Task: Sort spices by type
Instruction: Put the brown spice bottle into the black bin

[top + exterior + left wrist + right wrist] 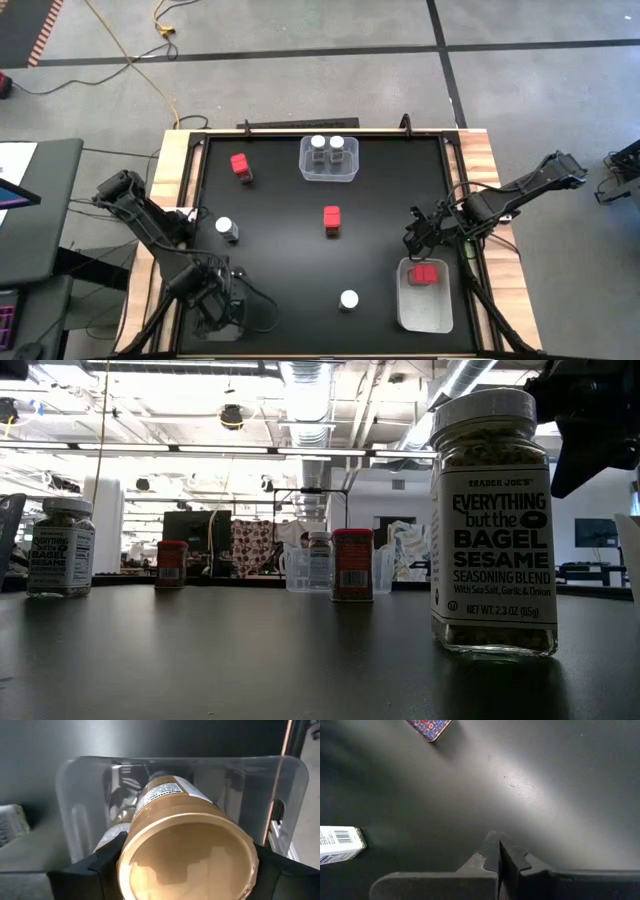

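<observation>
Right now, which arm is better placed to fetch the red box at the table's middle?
Right: the right hand is empty, shut, nearer the red box and the bin with reds; the left hand grips a tan-lidded jar.

Open-plan lab: exposed ceiling ducts [305, 400], strip lights [150, 450], floor cables [130, 50].

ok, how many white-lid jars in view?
4 jars: two in the far bin, one loose at left, one near the front edge.
</observation>
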`<action>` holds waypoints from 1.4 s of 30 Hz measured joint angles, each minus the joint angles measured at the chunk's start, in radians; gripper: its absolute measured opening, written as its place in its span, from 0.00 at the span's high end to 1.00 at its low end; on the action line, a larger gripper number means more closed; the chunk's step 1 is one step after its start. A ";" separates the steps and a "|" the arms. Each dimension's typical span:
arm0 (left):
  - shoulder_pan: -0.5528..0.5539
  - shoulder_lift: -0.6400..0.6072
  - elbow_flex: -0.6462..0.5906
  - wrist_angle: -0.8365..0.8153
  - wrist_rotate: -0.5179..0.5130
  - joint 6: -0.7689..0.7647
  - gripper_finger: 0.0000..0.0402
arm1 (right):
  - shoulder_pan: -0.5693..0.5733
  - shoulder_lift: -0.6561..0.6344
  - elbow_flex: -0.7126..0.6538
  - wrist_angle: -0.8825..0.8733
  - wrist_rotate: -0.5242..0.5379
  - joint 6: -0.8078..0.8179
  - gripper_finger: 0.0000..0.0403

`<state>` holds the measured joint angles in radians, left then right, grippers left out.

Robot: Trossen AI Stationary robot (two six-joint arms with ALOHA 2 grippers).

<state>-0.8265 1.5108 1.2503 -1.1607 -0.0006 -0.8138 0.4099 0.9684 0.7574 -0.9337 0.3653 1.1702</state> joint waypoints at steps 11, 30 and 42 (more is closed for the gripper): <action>0.052 0.000 -0.013 0.010 -0.009 0.070 0.31 | 0.000 0.000 0.000 0.002 0.000 0.000 0.95; 0.103 0.014 -0.123 0.106 0.018 0.151 0.31 | 0.000 0.000 0.000 0.002 0.000 0.008 0.95; 0.158 -0.001 -0.129 0.109 0.035 0.181 0.31 | 0.000 0.000 0.000 0.004 0.000 0.018 0.95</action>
<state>-0.6686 1.5101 1.1216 -1.0514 0.0341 -0.6328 0.4099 0.9688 0.7577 -0.9296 0.3652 1.1887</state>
